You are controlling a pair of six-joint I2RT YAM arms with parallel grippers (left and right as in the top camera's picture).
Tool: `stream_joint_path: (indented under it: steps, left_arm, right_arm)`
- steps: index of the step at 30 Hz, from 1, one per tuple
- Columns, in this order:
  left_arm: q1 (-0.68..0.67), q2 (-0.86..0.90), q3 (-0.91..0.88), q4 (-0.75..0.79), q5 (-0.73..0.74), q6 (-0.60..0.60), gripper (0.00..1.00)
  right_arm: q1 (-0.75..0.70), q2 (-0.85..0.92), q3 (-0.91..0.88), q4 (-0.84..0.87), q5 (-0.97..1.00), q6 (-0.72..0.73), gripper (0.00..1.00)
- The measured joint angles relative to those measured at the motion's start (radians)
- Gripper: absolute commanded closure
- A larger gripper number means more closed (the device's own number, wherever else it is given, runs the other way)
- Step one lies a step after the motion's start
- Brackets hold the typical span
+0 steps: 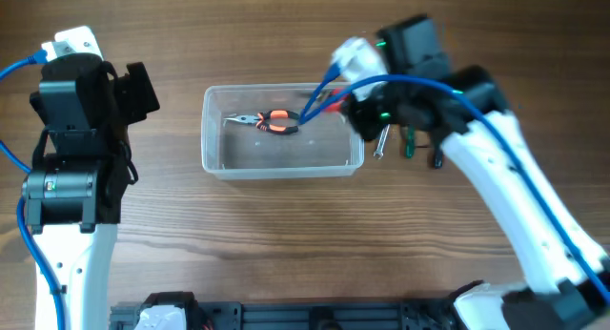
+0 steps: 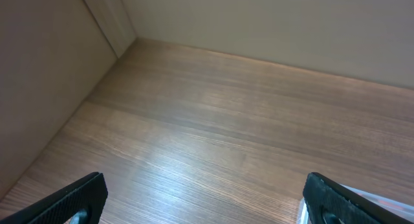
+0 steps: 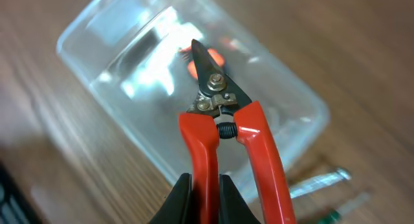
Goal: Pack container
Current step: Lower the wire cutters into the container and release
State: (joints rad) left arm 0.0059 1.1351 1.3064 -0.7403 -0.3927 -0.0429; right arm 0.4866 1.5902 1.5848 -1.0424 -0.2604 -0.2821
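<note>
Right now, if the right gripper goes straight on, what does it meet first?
Probably the clear container: the red-handled snips held by the right gripper point into its open top, toward the orange-handled pliers inside. Depth is unclear.

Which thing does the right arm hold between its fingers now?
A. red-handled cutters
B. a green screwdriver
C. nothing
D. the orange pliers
A: in the right wrist view the fingers clamp one handle of the red-handled cutters, with the container behind them.

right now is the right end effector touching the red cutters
Touching. The right wrist view shows the right end effector clamped on one handle of the red cutters, with no gap visible on either side.
</note>
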Motion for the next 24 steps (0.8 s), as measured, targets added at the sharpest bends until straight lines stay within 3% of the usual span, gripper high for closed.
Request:
stream_joint_path:
  steps: [4,12,18,22,24]
  left_arm:
    - [0.0,0.0,0.0,0.0,0.0,0.0,0.0]
    - [0.0,0.0,0.0,0.0,0.0,0.0,0.0]
    - [0.0,0.0,0.0,0.0,0.0,0.0,0.0]
    - [0.0,0.0,0.0,0.0,0.0,0.0,0.0]
    - [0.0,0.0,0.0,0.0,0.0,0.0,0.0]
  right_arm:
    - [0.091,0.154,-0.008,0.044,-0.024,-0.142,0.96]
    - [0.068,0.405,-0.008,0.193,0.087,-0.314,0.96]
    - [0.04,0.5,-0.008,0.267,0.126,-0.391,0.96]
    - [0.026,0.514,-0.008,0.28,0.149,-0.399,0.41]
    - [0.026,0.514,-0.008,0.282,0.174,-0.39,0.35]
